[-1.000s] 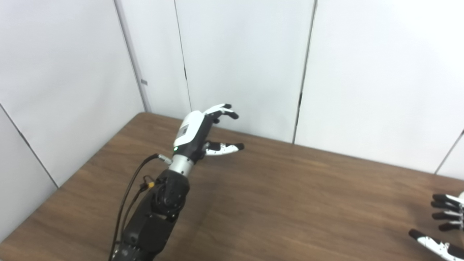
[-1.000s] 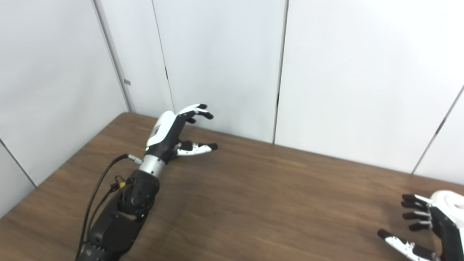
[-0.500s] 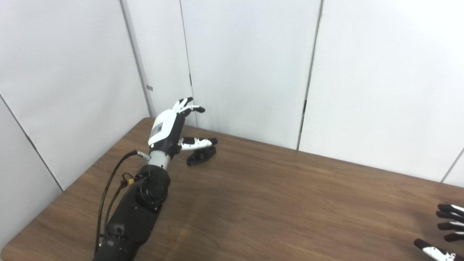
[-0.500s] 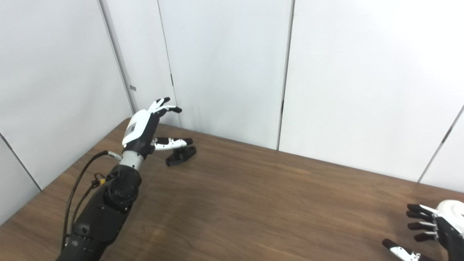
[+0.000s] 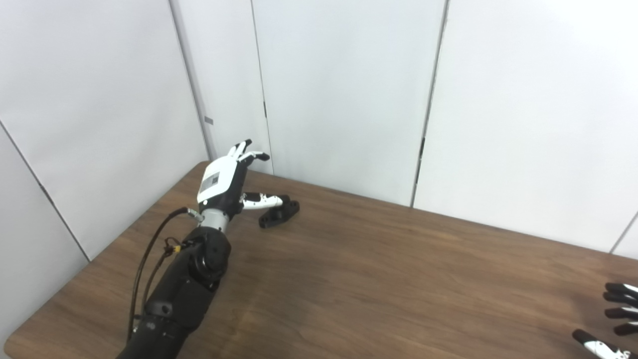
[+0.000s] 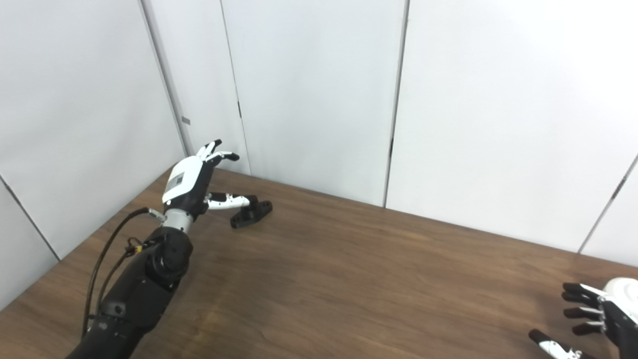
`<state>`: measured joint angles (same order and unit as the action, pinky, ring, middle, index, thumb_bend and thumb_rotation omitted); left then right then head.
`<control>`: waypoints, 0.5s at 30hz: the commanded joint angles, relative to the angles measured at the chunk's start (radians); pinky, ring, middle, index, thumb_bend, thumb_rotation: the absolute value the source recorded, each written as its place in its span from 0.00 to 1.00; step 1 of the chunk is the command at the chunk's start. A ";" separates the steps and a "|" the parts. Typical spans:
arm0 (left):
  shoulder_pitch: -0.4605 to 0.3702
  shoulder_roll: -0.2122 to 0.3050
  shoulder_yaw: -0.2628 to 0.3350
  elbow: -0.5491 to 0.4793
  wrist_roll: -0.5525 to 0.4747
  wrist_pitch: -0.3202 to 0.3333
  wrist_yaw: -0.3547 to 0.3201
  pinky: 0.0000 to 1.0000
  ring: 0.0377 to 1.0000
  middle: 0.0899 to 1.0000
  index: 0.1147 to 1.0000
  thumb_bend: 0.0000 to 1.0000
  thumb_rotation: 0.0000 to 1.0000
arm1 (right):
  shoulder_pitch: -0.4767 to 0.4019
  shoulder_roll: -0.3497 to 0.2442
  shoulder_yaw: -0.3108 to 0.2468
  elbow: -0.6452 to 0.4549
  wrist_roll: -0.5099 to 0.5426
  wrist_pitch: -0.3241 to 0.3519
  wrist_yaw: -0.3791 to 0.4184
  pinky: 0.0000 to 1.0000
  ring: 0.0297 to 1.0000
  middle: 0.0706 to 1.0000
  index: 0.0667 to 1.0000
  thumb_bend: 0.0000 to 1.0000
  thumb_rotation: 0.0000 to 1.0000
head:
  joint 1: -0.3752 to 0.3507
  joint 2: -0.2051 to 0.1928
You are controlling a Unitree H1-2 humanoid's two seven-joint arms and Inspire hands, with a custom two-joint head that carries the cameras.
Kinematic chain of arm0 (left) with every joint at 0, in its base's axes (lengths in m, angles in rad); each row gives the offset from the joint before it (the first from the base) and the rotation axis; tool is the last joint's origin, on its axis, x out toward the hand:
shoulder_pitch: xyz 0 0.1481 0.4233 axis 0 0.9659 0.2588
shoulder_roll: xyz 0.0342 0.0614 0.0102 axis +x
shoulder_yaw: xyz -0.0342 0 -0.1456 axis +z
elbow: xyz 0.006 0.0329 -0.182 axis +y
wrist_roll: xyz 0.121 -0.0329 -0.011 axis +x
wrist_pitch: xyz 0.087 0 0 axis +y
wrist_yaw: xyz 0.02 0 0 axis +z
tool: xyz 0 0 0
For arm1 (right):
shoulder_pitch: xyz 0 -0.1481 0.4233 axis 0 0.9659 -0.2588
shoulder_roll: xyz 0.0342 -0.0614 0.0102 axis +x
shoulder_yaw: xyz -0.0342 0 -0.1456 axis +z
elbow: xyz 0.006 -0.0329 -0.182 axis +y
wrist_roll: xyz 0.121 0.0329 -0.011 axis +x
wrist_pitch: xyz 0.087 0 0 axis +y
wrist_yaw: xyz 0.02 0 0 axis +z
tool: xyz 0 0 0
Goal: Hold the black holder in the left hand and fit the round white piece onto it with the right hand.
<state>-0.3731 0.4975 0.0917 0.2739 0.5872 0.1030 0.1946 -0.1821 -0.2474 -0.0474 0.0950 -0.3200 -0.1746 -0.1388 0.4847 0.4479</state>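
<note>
The black holder (image 5: 279, 216) lies on the brown table (image 5: 379, 279) near its back left corner; it also shows in the right eye view (image 6: 251, 214). My left hand (image 5: 227, 180) is open just left of it, with fingers raised. Its thumb reaches over the holder's top, and I cannot tell whether it touches. My right hand (image 6: 593, 324) is open and empty at the bottom right edge, palm facing left. A white rounded shape (image 6: 623, 290) sits behind its fingers. I cannot tell whether this is the round white piece or the hand's shell.
White wall panels (image 5: 349, 99) stand along the table's back and left edges, close behind the left hand. The table's left edge (image 5: 99, 259) runs beside my left arm.
The camera has shifted a little. My left hand has moved left toward the back corner, and the black holder, hidden one second ago, now shows beside its thumb. The right hand stays open.
</note>
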 commanded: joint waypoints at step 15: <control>-0.057 0.044 -0.057 0.121 0.020 0.027 0.039 0.90 1.00 0.99 0.74 1.00 0.43 | -0.028 -0.015 -0.014 -0.033 0.013 -0.024 -0.001 0.45 0.57 0.64 0.66 0.59 0.17 | -0.004 0.006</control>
<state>-0.3783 0.5056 0.0311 0.3952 0.6128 0.1432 0.2170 -0.1820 -0.2478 -0.0488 0.0942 -0.3195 -0.1725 -0.1346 0.4817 0.4540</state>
